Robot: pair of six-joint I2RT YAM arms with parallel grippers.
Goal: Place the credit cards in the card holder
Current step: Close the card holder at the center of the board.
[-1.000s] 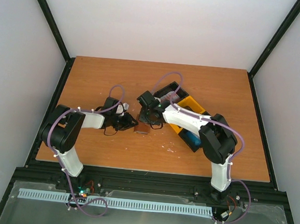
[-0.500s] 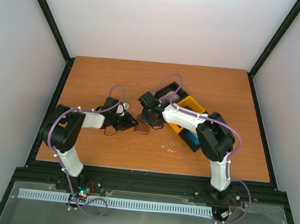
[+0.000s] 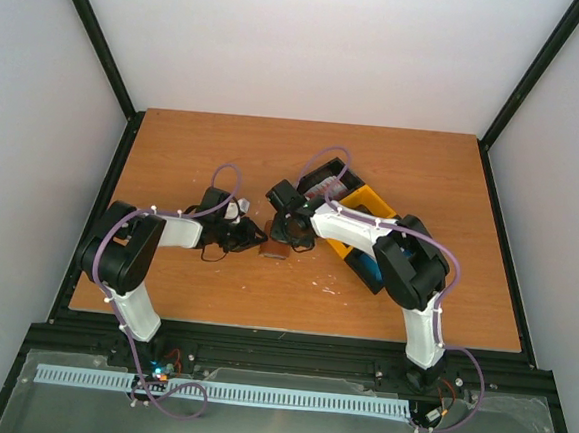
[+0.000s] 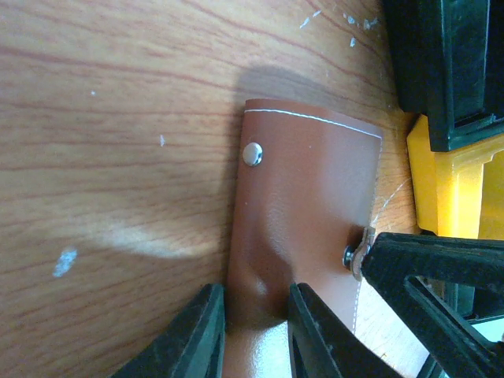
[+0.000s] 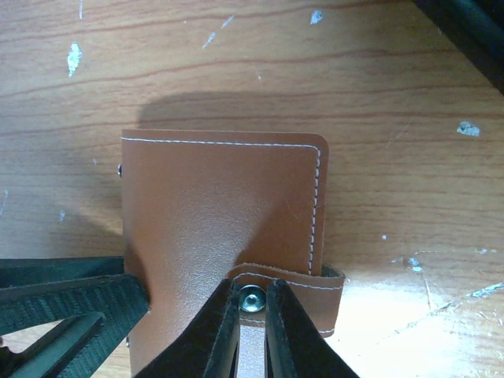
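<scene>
Brown leather meets us first from above: the folded card holder [image 3: 274,249] lies near the middle of the tabletop, slightly toward the near edge. The left claw [image 3: 254,237] and right claw [image 3: 287,238] close in on it from either side. The black bin [image 3: 313,170] and yellow bin [image 3: 376,201] sit just toward the right edge. At the left wrist, we see that claw [image 4: 256,335] pinching the holder's edge. At the right wrist, that claw [image 5: 253,323] is pressed onto the holder's snap tab [image 5: 303,285].

Bright, sharp; soft shadow beside the card holder [image 5: 213,213].
</scene>
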